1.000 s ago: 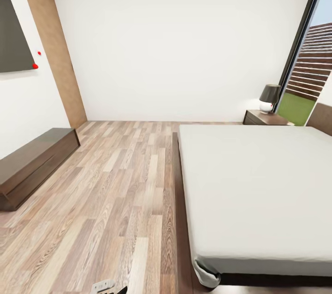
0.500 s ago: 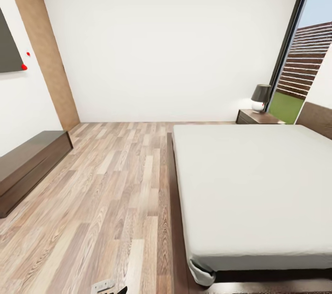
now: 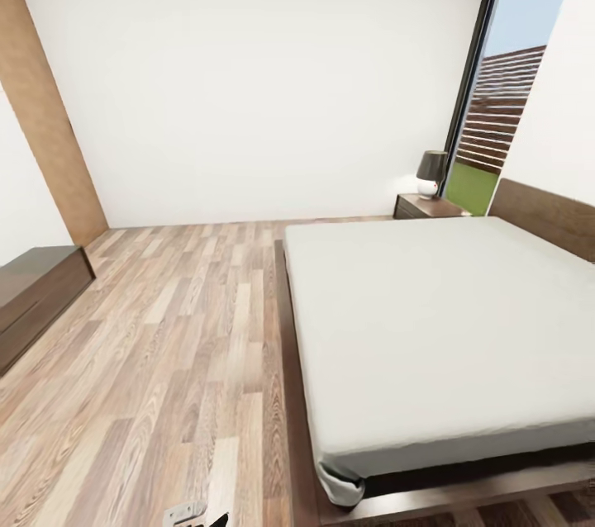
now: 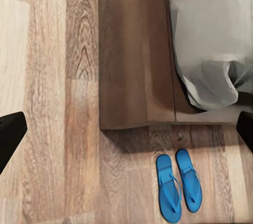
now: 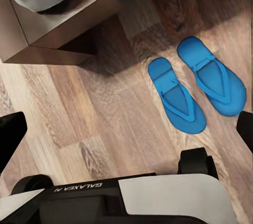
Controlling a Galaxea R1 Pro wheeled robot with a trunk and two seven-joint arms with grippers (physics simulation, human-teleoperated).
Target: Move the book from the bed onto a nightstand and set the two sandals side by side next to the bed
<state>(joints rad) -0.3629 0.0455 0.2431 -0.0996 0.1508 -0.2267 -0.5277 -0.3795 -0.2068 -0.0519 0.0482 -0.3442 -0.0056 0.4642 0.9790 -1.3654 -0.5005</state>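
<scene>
The bed [image 3: 430,320], a dark frame under a bare off-white mattress, takes up the right half of the head view. One nightstand [image 3: 421,206] stands at its far corner. The book is out of view. Two blue sandals [image 4: 168,188] [image 4: 188,179] lie side by side on the plank floor just off the bed frame's corner [image 4: 137,66]. The right wrist view has the same pair [image 5: 175,96] [image 5: 211,75]. My left gripper [image 4: 126,137] is open above the floor near them. My right gripper [image 5: 126,134] is open too, holding nothing.
A dark-shaded lamp [image 3: 430,173] sits on the nightstand beside a tall window [image 3: 496,122]. A long dark bench [image 3: 33,300] lines the left wall, past a wooden door [image 3: 45,147]. Open plank floor [image 3: 190,329] lies between bench and bed. My base [image 5: 132,197] is close to the sandals.
The head camera has turned to the right, so the room has slid left. The dark wall panel has left the picture, and the headboard and more of the window have come in.
</scene>
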